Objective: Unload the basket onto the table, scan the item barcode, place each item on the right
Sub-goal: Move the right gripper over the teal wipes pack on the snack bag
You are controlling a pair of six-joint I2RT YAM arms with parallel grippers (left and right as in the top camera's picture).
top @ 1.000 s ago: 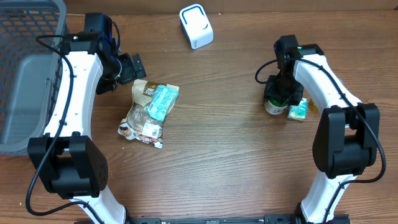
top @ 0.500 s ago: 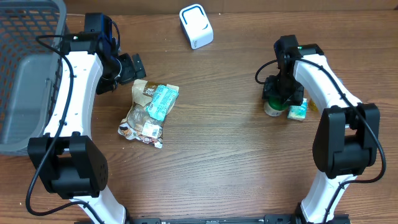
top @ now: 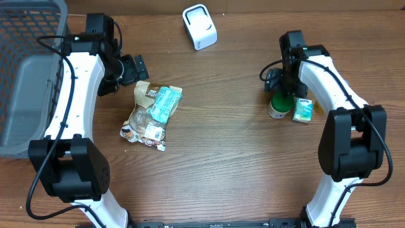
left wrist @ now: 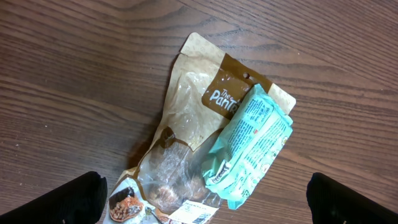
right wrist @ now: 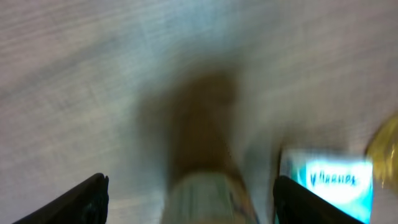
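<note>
— While the right gripper (right wrist: 189, 196) hung there, was it gripping?
— No. I saw its jaws spread above the green-lidded jar (top: 278, 106), beside a teal box (top: 302, 109). My left gripper (left wrist: 205, 199) gaped wide over 2 snack bags (left wrist: 186, 124), scanner (top: 199, 26) well apart.

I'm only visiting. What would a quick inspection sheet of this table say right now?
Surface: brown wooden table, no spills seen.
Job's things: white boxy barcode scanner; brown snack pouch with a teal packet lying on it; green-capped jar; small teal box beside the jar.
Clutter: nothing seen.
Grippers: left gripper open near the pouch; right gripper open by the jar.
Cables: black cables along the arms.
Surroundings: grey wire basket, left.
</note>
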